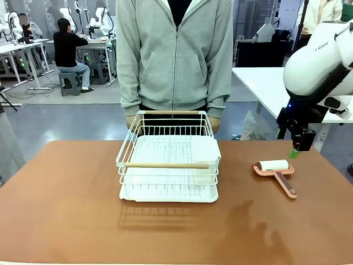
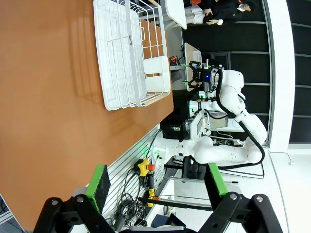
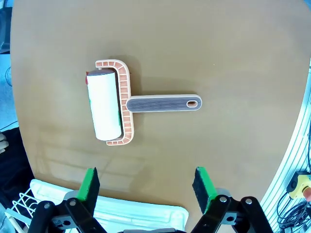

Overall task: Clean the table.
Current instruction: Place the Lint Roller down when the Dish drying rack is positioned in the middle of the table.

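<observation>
Start at the left of the front view: your desk (image 1: 66,210) spreads reddish-brown across the lower frame, with the white dish rack (image 1: 168,157) standing at centre. In the left wrist view the left pincer (image 2: 158,182) has its green pads spread wide and nothing between them, hanging past the desk's edge, well away from the work.

Move right and you find the lint roller (image 1: 276,172) lying flat on the desk at centre right of the front view, white roll toward the rack, handle running toward the lower right. The right pincer (image 1: 298,148) hangs just above and behind it, so this arm is clearly the nearer one. In the right wrist view the roller sits in the upper left, its handle (image 3: 163,103) lying straight across the frame, parallel to the line between the two pads. You have the right pincer (image 3: 146,184) fully open, holding and touching nothing.
</observation>
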`<act>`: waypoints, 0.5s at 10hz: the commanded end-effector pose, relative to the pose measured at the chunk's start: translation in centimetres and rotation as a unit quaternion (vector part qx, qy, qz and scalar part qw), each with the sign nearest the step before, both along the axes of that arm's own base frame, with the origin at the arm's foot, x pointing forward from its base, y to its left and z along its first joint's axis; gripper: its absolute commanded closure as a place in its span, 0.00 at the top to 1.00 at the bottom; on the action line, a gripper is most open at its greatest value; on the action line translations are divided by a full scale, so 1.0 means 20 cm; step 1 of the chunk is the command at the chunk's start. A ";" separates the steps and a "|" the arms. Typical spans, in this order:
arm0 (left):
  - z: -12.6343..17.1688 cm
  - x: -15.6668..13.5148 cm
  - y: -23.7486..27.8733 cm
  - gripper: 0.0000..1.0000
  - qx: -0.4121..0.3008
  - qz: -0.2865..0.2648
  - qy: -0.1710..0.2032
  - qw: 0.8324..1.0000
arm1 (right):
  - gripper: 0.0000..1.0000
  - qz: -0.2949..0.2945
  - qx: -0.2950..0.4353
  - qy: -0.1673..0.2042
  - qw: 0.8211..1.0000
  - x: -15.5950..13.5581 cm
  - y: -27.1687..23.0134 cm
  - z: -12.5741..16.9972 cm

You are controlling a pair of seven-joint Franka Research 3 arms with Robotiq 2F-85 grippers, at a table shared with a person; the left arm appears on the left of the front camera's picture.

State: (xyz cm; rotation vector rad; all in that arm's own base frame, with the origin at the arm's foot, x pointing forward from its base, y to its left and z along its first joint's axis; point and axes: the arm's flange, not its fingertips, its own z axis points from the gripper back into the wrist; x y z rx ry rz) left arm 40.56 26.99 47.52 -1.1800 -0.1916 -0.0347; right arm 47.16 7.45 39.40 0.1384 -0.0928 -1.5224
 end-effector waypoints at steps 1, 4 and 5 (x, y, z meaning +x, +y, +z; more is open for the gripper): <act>0.00 -0.01 0.00 1.00 -0.001 0.000 -0.002 1.000 | 1.00 0.001 0.000 -0.003 1.000 0.00 0.01 0.01; 0.00 -0.01 0.00 1.00 -0.001 0.000 -0.002 1.000 | 1.00 0.001 0.000 -0.003 1.000 0.00 0.01 0.01; 0.00 -0.01 0.00 1.00 -0.001 0.000 -0.002 1.000 | 1.00 0.001 0.000 -0.003 1.000 0.00 0.01 0.01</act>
